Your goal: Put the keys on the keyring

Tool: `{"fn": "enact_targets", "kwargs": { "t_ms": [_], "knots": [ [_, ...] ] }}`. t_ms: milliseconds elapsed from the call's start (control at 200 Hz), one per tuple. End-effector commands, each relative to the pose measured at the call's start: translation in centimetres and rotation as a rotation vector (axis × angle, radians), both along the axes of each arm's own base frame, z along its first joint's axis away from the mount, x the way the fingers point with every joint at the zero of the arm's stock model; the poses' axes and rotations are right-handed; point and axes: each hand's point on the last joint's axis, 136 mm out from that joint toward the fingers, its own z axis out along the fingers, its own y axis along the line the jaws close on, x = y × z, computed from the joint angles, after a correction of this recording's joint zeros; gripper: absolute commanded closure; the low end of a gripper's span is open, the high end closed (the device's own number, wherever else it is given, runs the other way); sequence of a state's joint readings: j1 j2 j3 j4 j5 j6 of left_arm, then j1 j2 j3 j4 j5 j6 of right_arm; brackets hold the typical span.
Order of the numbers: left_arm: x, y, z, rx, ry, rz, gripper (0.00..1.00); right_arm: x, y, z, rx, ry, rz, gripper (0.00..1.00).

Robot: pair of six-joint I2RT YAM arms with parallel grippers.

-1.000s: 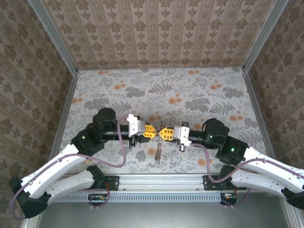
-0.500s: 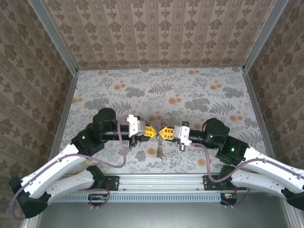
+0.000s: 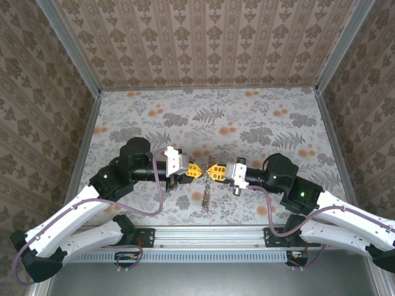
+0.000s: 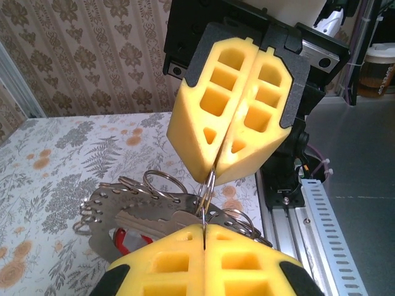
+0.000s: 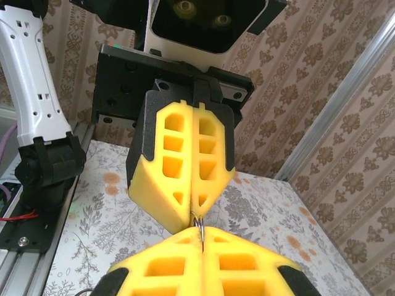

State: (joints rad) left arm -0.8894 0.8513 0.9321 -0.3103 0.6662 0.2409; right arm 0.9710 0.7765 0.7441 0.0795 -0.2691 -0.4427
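Observation:
Both grippers meet tip to tip above the table's near middle, the left gripper (image 3: pixel 198 171) and the right gripper (image 3: pixel 213 171) each shut. Pinched between them is a thin metal split ring (image 4: pixel 210 185) of the keyring (image 3: pixel 207 193), whose bunch hangs below. In the left wrist view my left gripper (image 4: pixel 204 231) grips the ring's lower edge and the right gripper (image 4: pixel 217 168) its upper edge. Behind hang silver keys (image 4: pixel 142 219), a red piece (image 4: pixel 123 237), a perforated metal band (image 4: pixel 99 213) and further rings. In the right wrist view the ring (image 5: pixel 199 221) shows between the right gripper (image 5: pixel 202 239) and the left gripper (image 5: pixel 192 206).
The floral table (image 3: pixel 247 123) stretches behind the grippers, enclosed by patterned walls with metal corner posts (image 3: pixel 74 49). An aluminium rail (image 3: pixel 210 233) runs along the near edge by the arm bases. Purple cables (image 3: pixel 162 185) loop beside both arms.
The left gripper's jaws have closed the last bit onto the ring. The left arm has barely moved, and the hanging bunch has stayed about as high. The right arm has held still.

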Motion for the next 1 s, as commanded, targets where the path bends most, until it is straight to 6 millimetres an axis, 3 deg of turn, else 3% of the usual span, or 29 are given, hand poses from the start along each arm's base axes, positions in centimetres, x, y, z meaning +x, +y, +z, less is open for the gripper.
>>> {"fn": "enact_targets", "kwargs": {
  "t_ms": [0, 640, 995],
  "knots": [
    [-0.2, 0.1, 1.3, -0.013, -0.012, -0.013, 1.0, 0.4, -0.6, 0.8, 0.03, -0.033, -0.038, 1.0],
    [0.4, -0.5, 1.8, 0.0, 0.003, -0.013, 1.0, 1.7, -0.6, -0.6, -0.001, -0.036, -0.099, 1.0],
    [-0.3, -0.9, 2.4, -0.014, 0.007, -0.057, 1.0, 2.2, -0.7, -1.0, 0.0, -0.04, -0.125, 1.0]
  ]
}}
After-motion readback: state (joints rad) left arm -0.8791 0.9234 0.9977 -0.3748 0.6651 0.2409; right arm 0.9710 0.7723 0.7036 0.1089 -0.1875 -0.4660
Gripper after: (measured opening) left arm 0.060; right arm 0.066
